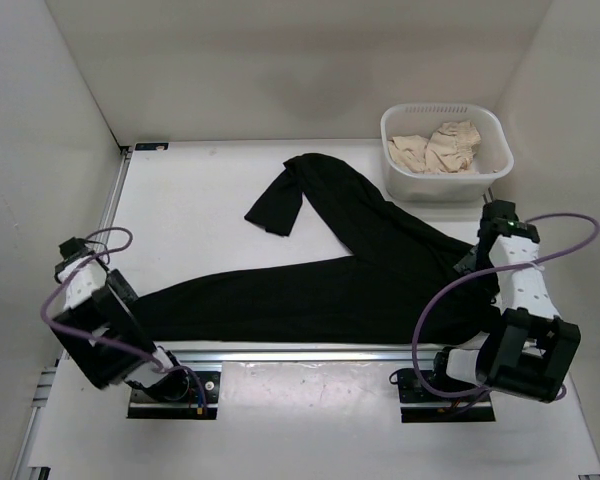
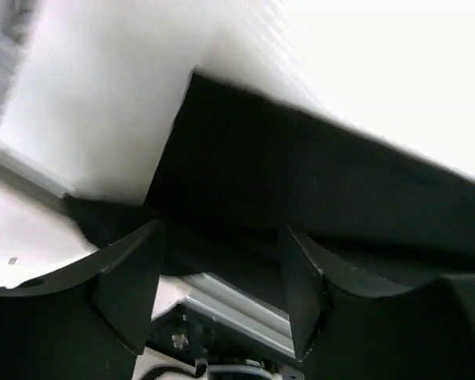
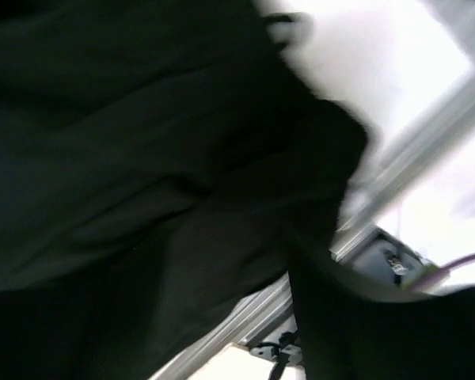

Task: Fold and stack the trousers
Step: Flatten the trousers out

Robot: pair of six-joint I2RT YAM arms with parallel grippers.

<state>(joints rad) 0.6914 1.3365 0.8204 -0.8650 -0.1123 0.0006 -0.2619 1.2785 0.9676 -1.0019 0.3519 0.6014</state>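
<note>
Item inspected: the pair of plain black soft-fabric long trousers (image 1: 360, 280). It lies open on the white worktop (image 1: 200, 200), unfolded. One leg runs along the near edge from the left side to the waist on the right. The other leg angles away towards the far side, and its cuff is turned over on itself.

Left claw (image 1: 120, 295): it sits at the cuff end of the near leg. In the left wrist view its fingers (image 2: 134, 277) stand well apart with the hem lying across the gap. It has not closed on anything.

Right claw (image 1: 472, 265): it is down at the waist end. The right wrist view is blurred and almost filled with black cloth, so you cannot tell how far it is open or whether it has hold of the fabric.

Judgement: the step in hand is securing both ends of the near leg for a first fold.

- Close the left claw only once the hem sits deep between the pads and both layers of cloth are taken.
- Confirm the right claw's hold before you lift.
- Raise both ends together and keep the cloth taut so it does not sag onto the metal rail (image 1: 310, 352).

The white plastic basket (image 1: 440, 185) of beige cloth pieces (image 1: 440, 145) stands near the right arm, so keep your swing away from it.
</note>
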